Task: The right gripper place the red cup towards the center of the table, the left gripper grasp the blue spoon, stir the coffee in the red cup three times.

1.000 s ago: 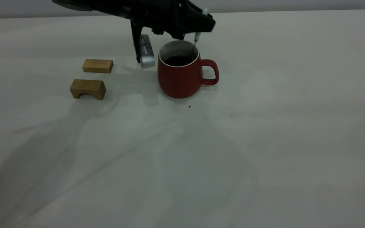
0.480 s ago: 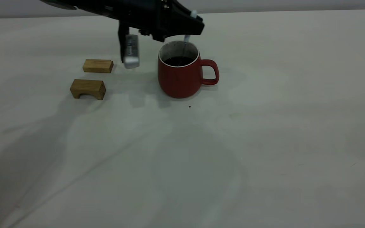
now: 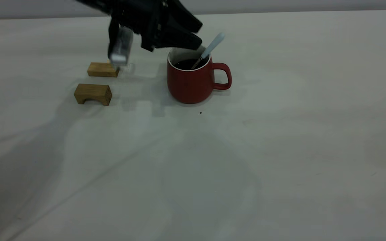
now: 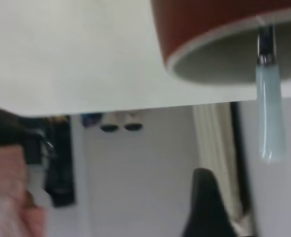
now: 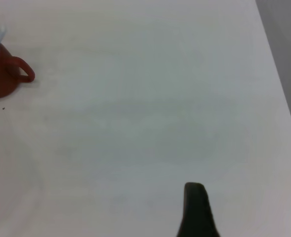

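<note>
Left hand (image 3: 193, 38) hovers just above and behind the one red cup (image 3: 190, 83), its fingers spread apart and holding nothing, with the single blue spoon (image 3: 209, 50) free of it and leaning on the cup's rim, handle tilted up toward the cup's handle side and bowl down in the coffee (image 3: 188, 63). Right hand (image 5: 197, 212) sits far off from the cup above bare surface (image 3: 280, 150), only one dark finger showing, so I cannot tell how wide it is. Two wooden blocks lie to the cup's left, a flat one (image 3: 103, 69) and an arched one (image 3: 92, 94).
</note>
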{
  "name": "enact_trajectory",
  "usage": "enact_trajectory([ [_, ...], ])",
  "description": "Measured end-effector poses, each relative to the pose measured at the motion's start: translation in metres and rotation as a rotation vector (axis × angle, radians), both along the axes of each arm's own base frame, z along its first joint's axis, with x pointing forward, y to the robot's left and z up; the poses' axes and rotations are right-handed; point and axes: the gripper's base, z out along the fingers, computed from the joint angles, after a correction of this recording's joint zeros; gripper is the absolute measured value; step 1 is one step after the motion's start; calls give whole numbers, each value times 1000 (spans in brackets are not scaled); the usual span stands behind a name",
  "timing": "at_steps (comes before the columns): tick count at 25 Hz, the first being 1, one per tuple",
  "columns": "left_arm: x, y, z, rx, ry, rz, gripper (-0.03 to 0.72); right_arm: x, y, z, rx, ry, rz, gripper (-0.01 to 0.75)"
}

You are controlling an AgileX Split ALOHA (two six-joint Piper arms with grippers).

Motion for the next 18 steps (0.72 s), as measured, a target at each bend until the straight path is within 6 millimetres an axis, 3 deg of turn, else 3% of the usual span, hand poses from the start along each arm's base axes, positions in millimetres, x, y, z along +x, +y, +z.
enact_trajectory([
  [4, -7, 7, 44, 129, -200, -202, 586, 0, 0, 0, 0, 0, 0, 582],
  [11, -37, 48, 123, 576, -409, -640, 489, 0, 0, 0, 0, 0, 0, 582],
  [16, -61, 75, 198, 823, -538, -717, 431, 0, 0, 0, 0, 0, 0, 582],
  [18, -76, 87, 236, 938, -634, -719, 417, 0, 0, 0, 0, 0, 0, 582],
])
